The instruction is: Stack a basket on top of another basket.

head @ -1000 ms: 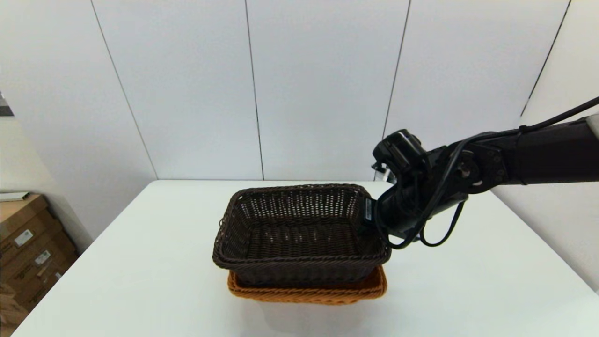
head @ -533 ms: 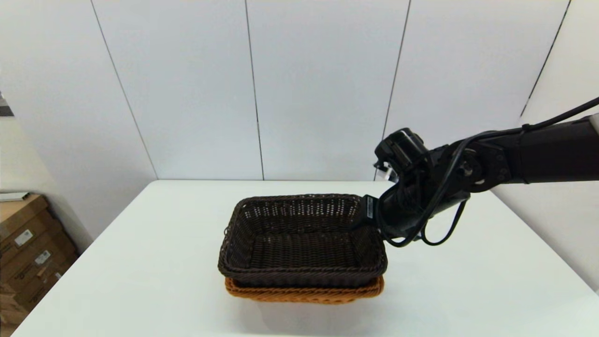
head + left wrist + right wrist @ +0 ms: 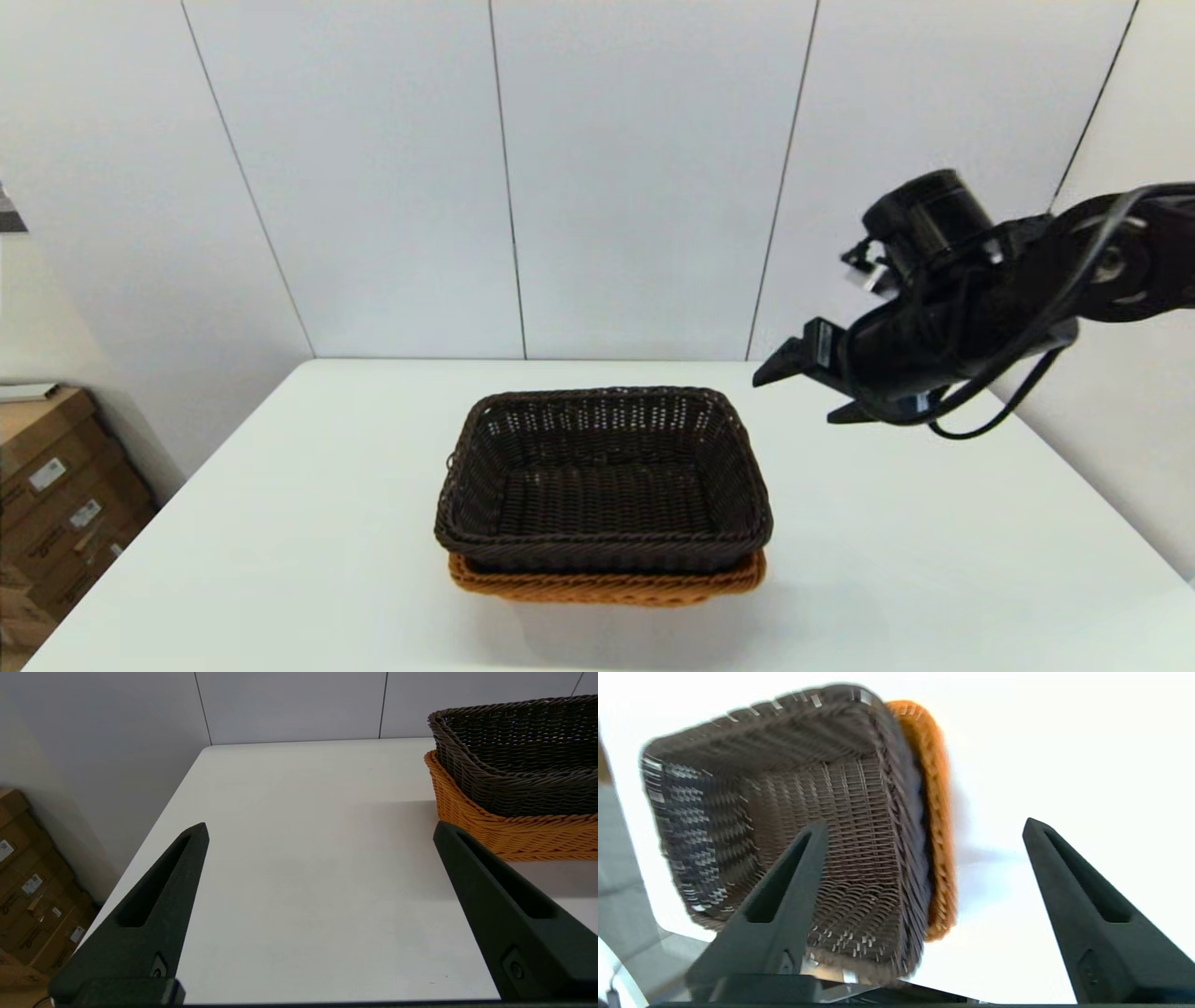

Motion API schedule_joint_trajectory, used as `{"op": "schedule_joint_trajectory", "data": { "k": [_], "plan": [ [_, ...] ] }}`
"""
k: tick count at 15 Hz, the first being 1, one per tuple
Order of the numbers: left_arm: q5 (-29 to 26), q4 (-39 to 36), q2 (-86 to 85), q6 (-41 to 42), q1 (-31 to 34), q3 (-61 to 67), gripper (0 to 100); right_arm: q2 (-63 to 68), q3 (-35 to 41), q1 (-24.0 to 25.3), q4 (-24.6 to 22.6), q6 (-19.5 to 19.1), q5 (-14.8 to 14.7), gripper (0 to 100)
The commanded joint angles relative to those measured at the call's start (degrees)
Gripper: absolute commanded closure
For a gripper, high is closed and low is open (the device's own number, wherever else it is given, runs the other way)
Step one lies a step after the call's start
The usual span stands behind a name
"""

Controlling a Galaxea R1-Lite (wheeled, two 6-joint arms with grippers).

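The dark brown basket [image 3: 602,481] sits nested in the orange-tan basket [image 3: 607,586] near the middle of the table; only the orange rim shows under it. My right gripper [image 3: 808,383] hangs open in the air above and to the right of the baskets, holding nothing. In the right wrist view the dark basket [image 3: 784,812] and the orange basket [image 3: 936,812] lie beyond the open right gripper [image 3: 924,828]. The left gripper [image 3: 320,830] stands open over bare table, with the dark basket [image 3: 518,765] and orange basket [image 3: 514,830] off to one side.
The white table [image 3: 280,523] ends at a panelled wall behind. Cardboard boxes [image 3: 47,495] stand on the floor off the table's left edge. The right arm [image 3: 1074,271] reaches in from the right.
The right gripper let go of the dark basket's right rim, opened, and rose up and to the right. The dark basket settled level in the orange one.
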Motion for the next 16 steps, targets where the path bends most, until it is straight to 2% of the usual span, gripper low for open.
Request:
{"op": "schedule_joint_trajectory", "data": {
  "k": [1,2,7,10,11,13,16],
  "plan": [
    [0.0,0.0,-0.01,0.02,0.0,0.0,0,-13.25,3.0,-0.85,4.26,-1.68,-7.01,0],
    [0.0,0.0,-0.01,0.02,0.0,0.0,0,-17.73,5.54,0.56,4.26,-1.86,-9.3,0],
    [0.0,0.0,-0.01,0.02,0.0,0.0,0,-36.45,18.99,2.67,4.43,-6.52,-13.69,0],
    [0.0,0.0,-0.01,0.02,0.0,0.0,0,-45.77,26.29,2.67,4.34,-8.01,-19.32,0],
    [0.0,0.0,-0.01,0.02,0.0,0.0,0,-48.93,27.96,2.58,4.43,-8.01,-20.28,0],
    [0.0,0.0,-0.01,0.02,0.0,0.0,0,-55.35,31.12,0.91,4.43,-9.24,-20.11,0],
    [0.0,0.0,-0.01,0.02,0.0,0.0,0,-66.78,37.27,-4.98,4.34,-12.23,-19.4,0]
  ]
}}
